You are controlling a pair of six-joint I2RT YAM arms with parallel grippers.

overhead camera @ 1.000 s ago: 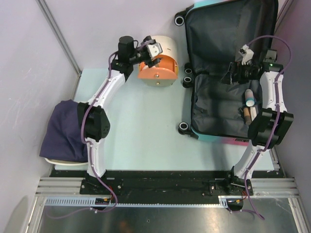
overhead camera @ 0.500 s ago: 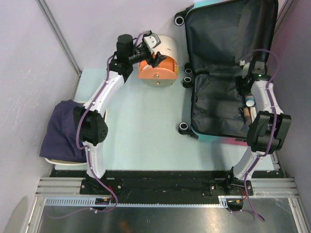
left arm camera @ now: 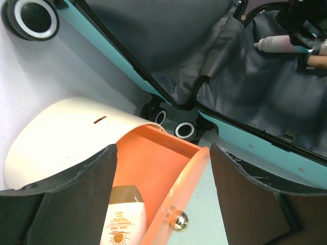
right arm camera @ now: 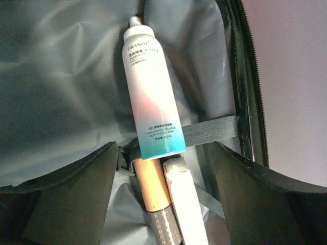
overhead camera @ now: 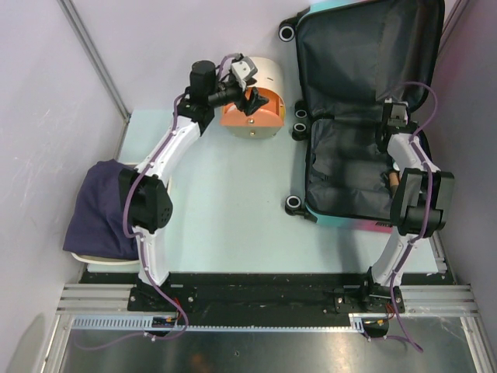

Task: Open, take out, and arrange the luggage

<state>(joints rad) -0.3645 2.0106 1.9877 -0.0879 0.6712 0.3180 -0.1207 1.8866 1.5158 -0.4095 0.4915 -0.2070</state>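
From my seat at the controls, the nearest thing was a navy cloth (overhead camera: 97, 210), heaped at the near left corner of the pale table (overhead camera: 233, 202) and hanging over its left edge. Both arms reached away from their bases toward the far side.

The luggage (overhead camera: 342, 220) lay open along the right edge, up to the far right corner. Its lower half lay flat on the table and its lid (overhead camera: 365, 54) was tipped up against the far wall, with dark grey lining showing in both.

The right claw (right arm camera: 163, 150) was down inside the lower half, close to the right wall, spread wide and gripping nothing. Beneath it lay a white spray can (right arm camera: 153, 87) fading through pink to a teal base, with an elastic strap (right arm camera: 209, 130) running behind that base. A copper tube (right arm camera: 150, 189) and a white tube (right arm camera: 186, 204) lay side by side just nearer the camera, their ends against the can's base.

Farther left, by the far edge, a cream cylindrical box (left arm camera: 66, 132) lay on its side with its orange drawer (left arm camera: 153, 173) pulled open. In the drawer was a sunscreen tube (left arm camera: 122, 219), and a round metal knob (left arm camera: 178, 220) sat on the drawer front. The left claw (left arm camera: 163, 153) hung over the drawer, released and empty. Past the box were two black hinge-side wheels (left arm camera: 184, 129) of the case.
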